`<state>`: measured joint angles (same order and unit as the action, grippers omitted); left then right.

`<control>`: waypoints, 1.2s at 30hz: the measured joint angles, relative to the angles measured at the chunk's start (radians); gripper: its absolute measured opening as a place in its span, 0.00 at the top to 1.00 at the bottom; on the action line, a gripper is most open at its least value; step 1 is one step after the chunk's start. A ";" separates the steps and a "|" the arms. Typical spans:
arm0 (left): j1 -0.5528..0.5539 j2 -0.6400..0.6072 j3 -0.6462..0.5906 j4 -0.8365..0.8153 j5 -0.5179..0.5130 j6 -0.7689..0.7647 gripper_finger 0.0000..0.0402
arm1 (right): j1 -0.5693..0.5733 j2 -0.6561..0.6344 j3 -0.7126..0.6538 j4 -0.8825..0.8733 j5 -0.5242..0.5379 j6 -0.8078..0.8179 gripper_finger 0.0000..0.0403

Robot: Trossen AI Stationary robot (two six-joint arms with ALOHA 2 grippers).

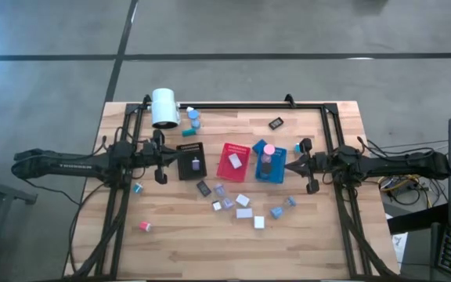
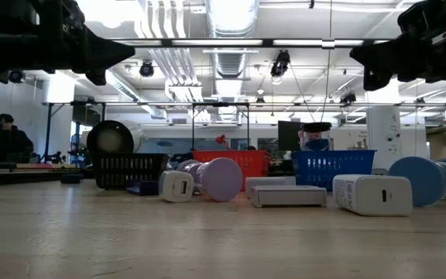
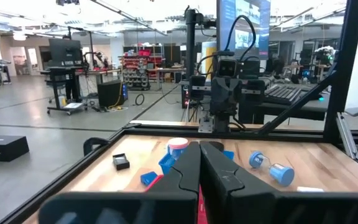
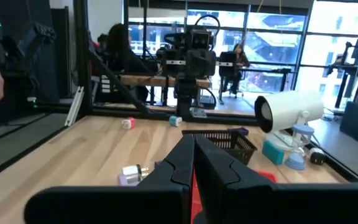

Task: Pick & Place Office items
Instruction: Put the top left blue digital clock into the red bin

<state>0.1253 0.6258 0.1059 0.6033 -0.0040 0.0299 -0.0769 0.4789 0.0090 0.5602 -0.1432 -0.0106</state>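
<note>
Office items point(image 1: 243, 201) lie scattered on the wood just in front of the red tray point(image 1: 233, 160), white and grey blocks mostly, with a pink cap point(image 1: 145, 226) off by itself, well away on the black tray's side. Left gripper point(image 1: 180, 156) hangs above the table beside the black tray point(image 1: 192, 160), fingers pressed together, nothing held. Right gripper point(image 1: 288, 165) mirrors it beside the blue tray point(image 1: 277, 174), also pinched shut and empty. So no pick is under way yet, by my read. To do it well: spread the fingers before coming down, take 1 piece at a time, and drop straight onto a block that sits clear of its neighbours, since that cluster is tight. Containers now: black tray holds 1 lavender piece point(image 1: 196, 164), red tray 1 white block point(image 1: 235, 160), blue tray a pink-capped piece point(image 1: 268, 150) and something dark beneath it.
</note>
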 joint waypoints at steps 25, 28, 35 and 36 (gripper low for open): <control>0.000 0.000 0.012 -0.021 -0.023 0.001 0.98 | -0.001 0.001 0.000 0.007 0.005 -0.001 0.98; 0.000 -0.002 0.019 -0.022 -0.023 0.002 0.98 | -0.001 0.002 0.000 0.005 0.005 -0.001 0.98; 0.000 -0.003 0.050 -0.044 -0.072 -0.003 0.98 | -0.001 0.002 0.000 -0.013 0.004 0.000 0.98; 0.000 -0.003 0.053 -0.047 -0.116 -0.018 0.98 | -0.001 0.002 0.000 -0.017 0.004 0.001 0.98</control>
<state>0.1257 0.6228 0.1589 0.5566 -0.1205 0.0121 -0.0776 0.4812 0.0090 0.5435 -0.1390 -0.0101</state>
